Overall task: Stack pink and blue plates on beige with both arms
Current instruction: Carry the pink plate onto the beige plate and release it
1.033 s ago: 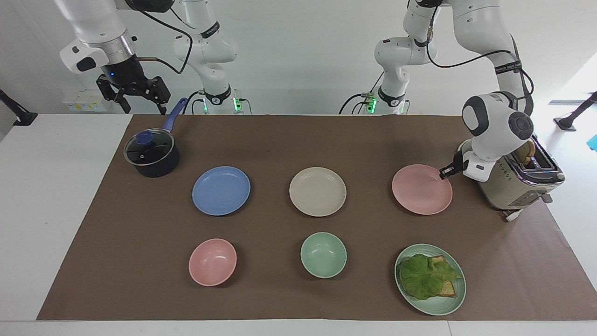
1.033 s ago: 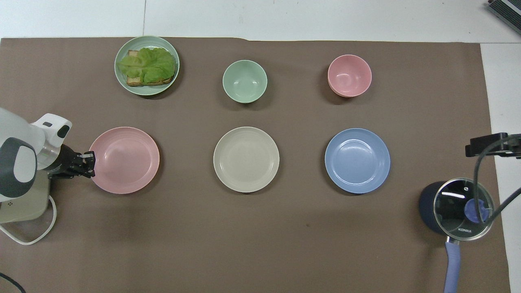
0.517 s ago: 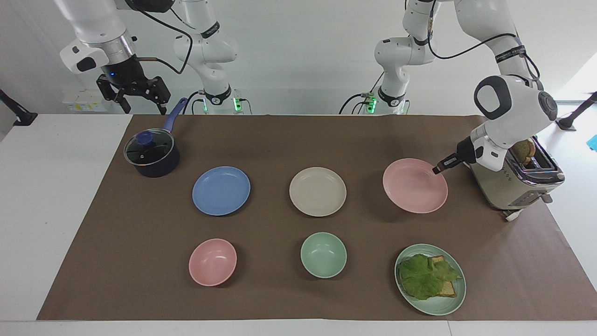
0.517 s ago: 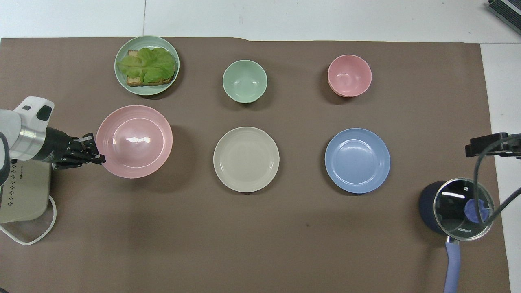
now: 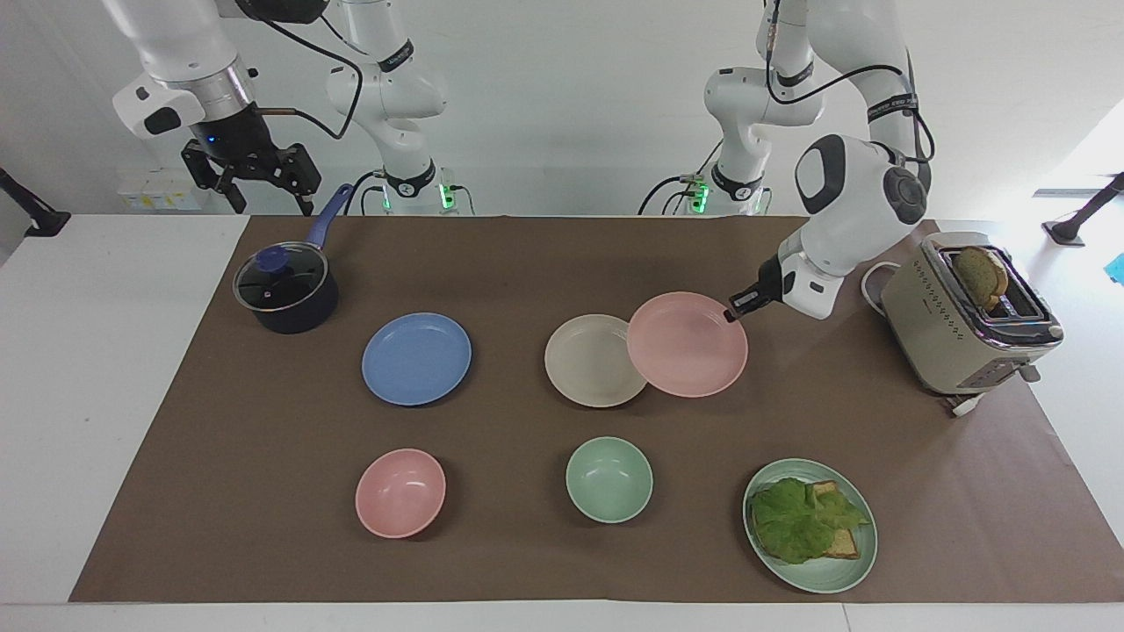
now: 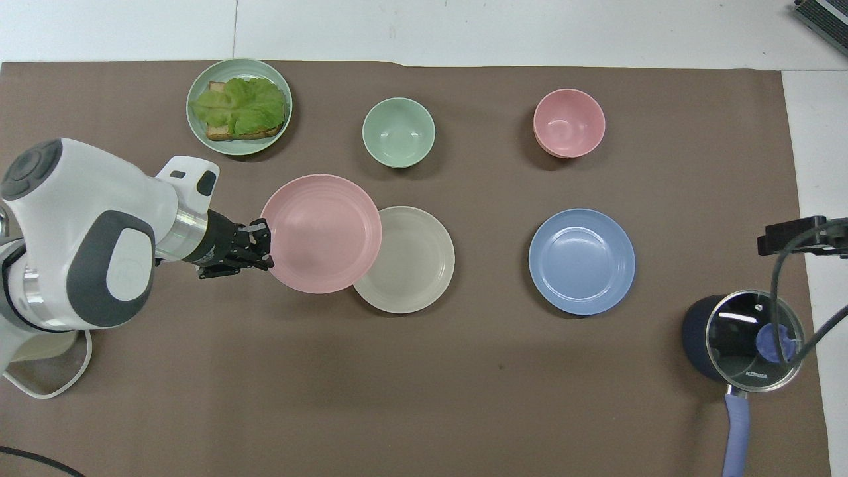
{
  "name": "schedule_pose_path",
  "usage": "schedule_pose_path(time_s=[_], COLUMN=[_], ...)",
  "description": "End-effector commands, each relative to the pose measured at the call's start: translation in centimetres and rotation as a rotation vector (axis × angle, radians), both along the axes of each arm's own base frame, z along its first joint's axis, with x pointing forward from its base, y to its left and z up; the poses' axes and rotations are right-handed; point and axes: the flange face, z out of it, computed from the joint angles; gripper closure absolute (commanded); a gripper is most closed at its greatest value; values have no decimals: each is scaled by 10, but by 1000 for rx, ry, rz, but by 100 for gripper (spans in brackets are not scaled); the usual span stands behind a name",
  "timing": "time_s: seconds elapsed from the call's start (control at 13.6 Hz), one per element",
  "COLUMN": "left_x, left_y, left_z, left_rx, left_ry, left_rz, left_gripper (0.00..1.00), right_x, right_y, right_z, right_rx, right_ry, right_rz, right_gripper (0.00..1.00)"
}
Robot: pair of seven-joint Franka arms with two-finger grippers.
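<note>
- The right end effector (image 5: 253, 180) is waiting with fingers apart, raised over the worktop's (image 5: 97, 369) edge near the lidded saucepan (image 5: 285, 288).
- The blue plate (image 5: 416, 358) is lying untouched beside the beige plate (image 5: 587, 362), toward the right arm's end.
- The left end effector (image 5: 736, 309) is pinching the pink plate's (image 5: 688, 344) rim, carrying it raised and partly over the beige plate.
- Next move, as I judge it: centring the pink plate over the beige one, then lowering and releasing.
- Counting: three plain plates, one green plate with lettuce and toast (image 5: 810, 525), two bowls, pink (image 5: 400, 492) and green (image 5: 609, 479), one saucepan, one toaster (image 5: 966, 316).
</note>
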Motion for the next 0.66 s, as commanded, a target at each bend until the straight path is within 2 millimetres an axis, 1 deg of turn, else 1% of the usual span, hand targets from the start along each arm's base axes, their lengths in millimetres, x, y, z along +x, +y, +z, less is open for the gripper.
schedule_pose_path(time_s=[0.0,0.15,0.3,0.37,0.44,0.59], left_x=[-11,-21,-29,-34,-37,-34], left_y=[-35,-66,-90,-101,-106,-114], left_z=[5,3,-9,-18,-34,-59], left_rx=[-12,-12,-9,-6,2,15], left_ry=[-32,-44,-61,-71,-70,-86], left_rz=[24,-3,-16,-20,-24,-17], left_gripper=[100,100,100,100,100,100], right_x=[-3,-3,-3,-3,-3,-3], right_y=[0,0,0,0,0,0], right_z=[5,5,5,5,5,5], right_rx=[-10,-10,-10,-10,-10,-10], right_ry=[0,0,0,0,0,0], right_rz=[-18,-18,-18,-18,-18,-18], right_gripper=[0,0,0,0,0,0])
